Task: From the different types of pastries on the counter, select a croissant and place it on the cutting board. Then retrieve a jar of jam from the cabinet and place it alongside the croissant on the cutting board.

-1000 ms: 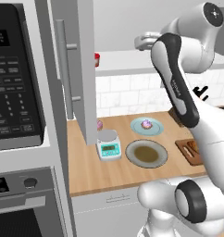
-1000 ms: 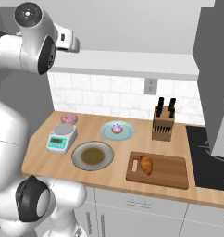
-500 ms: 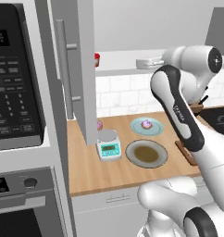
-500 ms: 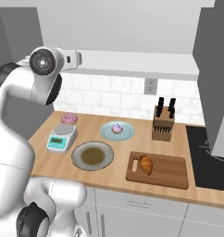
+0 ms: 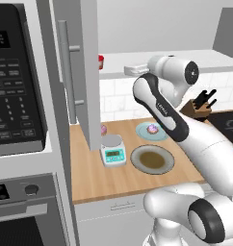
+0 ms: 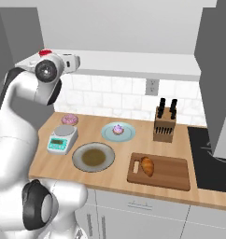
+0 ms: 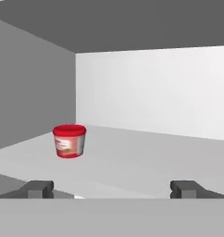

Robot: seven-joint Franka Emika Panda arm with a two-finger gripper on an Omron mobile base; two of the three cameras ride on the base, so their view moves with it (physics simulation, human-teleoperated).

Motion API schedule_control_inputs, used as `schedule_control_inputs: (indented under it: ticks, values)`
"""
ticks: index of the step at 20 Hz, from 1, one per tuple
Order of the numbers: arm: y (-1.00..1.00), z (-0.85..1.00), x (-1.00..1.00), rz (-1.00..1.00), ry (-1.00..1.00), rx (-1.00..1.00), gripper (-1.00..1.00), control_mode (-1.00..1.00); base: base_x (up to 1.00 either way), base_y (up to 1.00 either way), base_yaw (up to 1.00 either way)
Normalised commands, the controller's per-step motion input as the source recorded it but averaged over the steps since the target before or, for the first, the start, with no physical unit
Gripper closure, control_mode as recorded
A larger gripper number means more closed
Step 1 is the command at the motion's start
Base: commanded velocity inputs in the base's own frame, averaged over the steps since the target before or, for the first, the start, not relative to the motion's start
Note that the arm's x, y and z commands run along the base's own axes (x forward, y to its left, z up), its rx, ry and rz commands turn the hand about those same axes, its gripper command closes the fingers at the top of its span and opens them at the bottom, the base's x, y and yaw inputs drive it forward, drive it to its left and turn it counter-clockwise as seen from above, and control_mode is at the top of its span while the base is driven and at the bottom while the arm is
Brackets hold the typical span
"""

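From the left base camera I can make out just a red sliver of the jar of jam [image 5: 100, 61] beyond my gripper [image 5: 130, 70], the rest covered by the open cabinet door [image 5: 79, 72], and that door also hides most of one frosted cake [image 5: 103, 129] well below the gripper. My own arm covers the cutting board side of the counter [image 5: 104, 180] there. In the hand camera the jar's label [image 7: 64, 145] is too blurred to read, and my fingertips [image 7: 37, 189] are in view near the lower edge.
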Motion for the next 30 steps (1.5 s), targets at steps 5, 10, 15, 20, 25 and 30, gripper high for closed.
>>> schedule_control_inputs:
  ticks: [5,10,15,20,25,30]
  values:
    - [0.24,0.06,0.34,0.01,0.08,-0.05,-1.00,-1.00,0.00,0.00,0.00]
    - [0.00,0.17,0.00,0.00,0.17,-0.01,-1.00,-1.00,0.00,0.00,0.00]
    - [0.00,0.17,0.00,0.00,0.16,0.00,-1.00,-1.00,0.00,0.00,0.00]
    - [0.00,0.02,0.00,0.00,0.13,-0.01,-1.00,-1.00,0.00,0.00,0.00]
    - [0.10,-0.02,0.03,0.01,0.09,-0.05,-1.00,-1.00,0.00,0.00,0.00]
    - [0.13,-0.13,0.03,0.03,0.00,-0.03,-1.00,-1.00,0.00,0.00,0.00]
